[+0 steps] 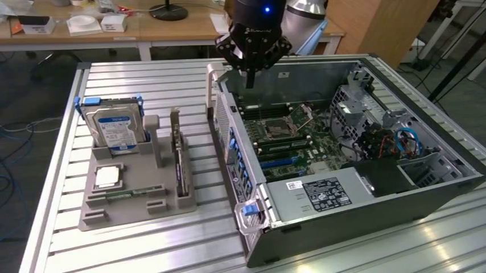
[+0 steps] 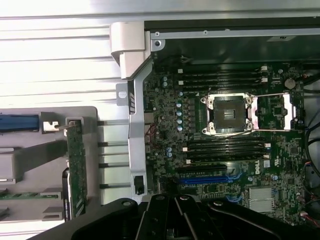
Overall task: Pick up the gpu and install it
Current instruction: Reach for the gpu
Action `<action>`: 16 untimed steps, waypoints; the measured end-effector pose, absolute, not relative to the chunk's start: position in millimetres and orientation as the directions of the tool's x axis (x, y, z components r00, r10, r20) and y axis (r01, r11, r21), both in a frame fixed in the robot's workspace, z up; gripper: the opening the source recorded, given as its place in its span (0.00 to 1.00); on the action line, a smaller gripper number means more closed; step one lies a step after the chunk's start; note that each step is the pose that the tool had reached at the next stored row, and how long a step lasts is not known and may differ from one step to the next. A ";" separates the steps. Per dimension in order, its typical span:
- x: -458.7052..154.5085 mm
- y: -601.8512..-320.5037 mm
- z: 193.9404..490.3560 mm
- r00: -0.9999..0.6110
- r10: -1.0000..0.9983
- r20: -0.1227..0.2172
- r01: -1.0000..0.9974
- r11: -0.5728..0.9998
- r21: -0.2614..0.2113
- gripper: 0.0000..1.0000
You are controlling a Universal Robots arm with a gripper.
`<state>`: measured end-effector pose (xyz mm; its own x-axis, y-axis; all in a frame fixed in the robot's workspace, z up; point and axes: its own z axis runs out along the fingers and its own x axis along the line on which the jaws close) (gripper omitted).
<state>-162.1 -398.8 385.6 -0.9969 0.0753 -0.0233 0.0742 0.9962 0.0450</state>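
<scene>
The gripper [image 1: 249,78] hangs over the open computer case [image 1: 357,224], pinched shut and empty. The gpu [image 1: 179,162] stands on its edge in the gray holder [image 1: 125,211] beside the case.

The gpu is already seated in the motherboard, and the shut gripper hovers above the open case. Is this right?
No. The exterior view shows the gpu standing in the gray holder beside the case; the shut gripper does hover above that case.
</scene>
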 end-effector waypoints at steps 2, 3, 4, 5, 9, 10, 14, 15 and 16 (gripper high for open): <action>-163.9 -398.8 385.3 -0.997 0.075 -0.023 0.074 0.996 0.045 0.11; -164.8 -398.9 385.2 -0.997 0.075 -0.023 0.074 0.996 0.045 0.11; -165.7 -398.8 385.0 -0.997 0.075 -0.023 0.074 0.996 0.045 0.11; -166.6 -398.9 384.8 -0.997 0.075 -0.023 0.074 0.996 0.045 0.11; -170.0 -398.8 384.2 -0.997 0.075 -0.023 0.074 0.996 0.045 0.11; -170.9 -398.9 384.0 -0.997 0.075 -0.023 0.074 0.996 0.045 0.11; -174.5 -398.8 383.4 -0.997 0.075 -0.023 0.074 0.996 0.045 0.11; -175.4 -398.8 383.2 -0.997 0.075 -0.023 0.074 0.996 0.045 0.11; -176.2 -398.8 383.0 -0.997 0.075 -0.023 0.074 0.996 0.045 0.11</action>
